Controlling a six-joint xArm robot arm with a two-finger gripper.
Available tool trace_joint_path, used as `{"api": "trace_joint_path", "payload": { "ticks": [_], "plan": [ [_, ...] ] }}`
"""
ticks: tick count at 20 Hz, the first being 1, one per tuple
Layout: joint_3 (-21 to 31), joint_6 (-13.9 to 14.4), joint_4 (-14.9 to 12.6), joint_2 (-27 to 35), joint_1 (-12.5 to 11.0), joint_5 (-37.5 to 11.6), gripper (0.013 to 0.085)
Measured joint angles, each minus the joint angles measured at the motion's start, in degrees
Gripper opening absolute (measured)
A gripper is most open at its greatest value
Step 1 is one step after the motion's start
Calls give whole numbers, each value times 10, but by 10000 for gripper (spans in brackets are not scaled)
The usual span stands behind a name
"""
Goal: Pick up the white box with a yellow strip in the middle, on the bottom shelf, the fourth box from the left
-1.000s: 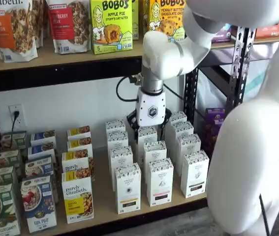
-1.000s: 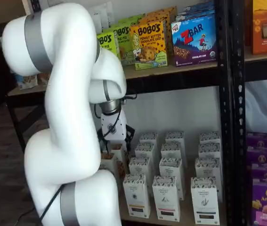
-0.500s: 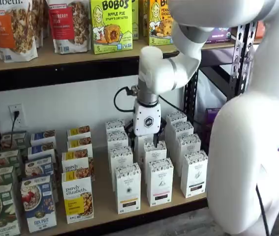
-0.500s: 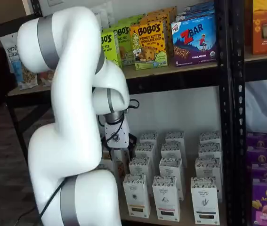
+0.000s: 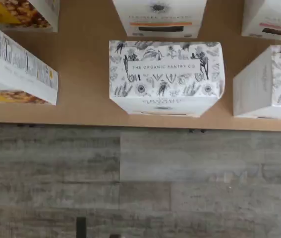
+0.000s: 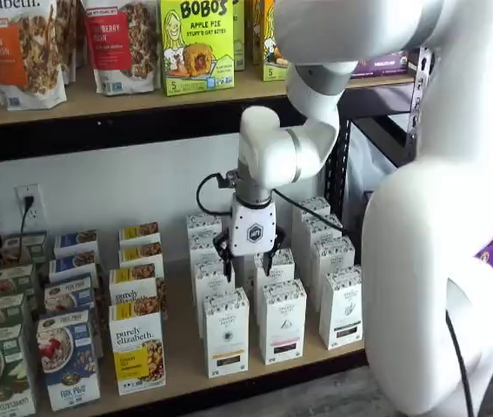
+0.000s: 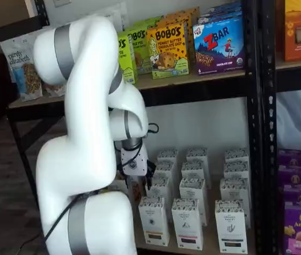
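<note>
The white box stands at the front edge of the bottom shelf, heading its column of like cartons. Above that column, just behind it, the gripper hangs with fingers spread apart, nothing between them.

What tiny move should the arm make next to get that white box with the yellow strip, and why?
Probably come toward the front and down. The open end effector hangs above the rows behind the tall white carton with the yellow-gold strip, which stands untouched at the front edge of the pale wooden bottom shelf.
</note>
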Motion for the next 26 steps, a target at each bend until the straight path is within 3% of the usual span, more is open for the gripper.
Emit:
{"api": "trace_joint_path", "payload": {
  "ticks": [5, 14, 26],
  "plan": [
    [-27, 2, 7, 47, 9, -24, 850],
    [-70, 28, -13, 110, 18, -40, 850],
    [-100, 21, -5, 159, 20, -66, 850]
  ]
}}
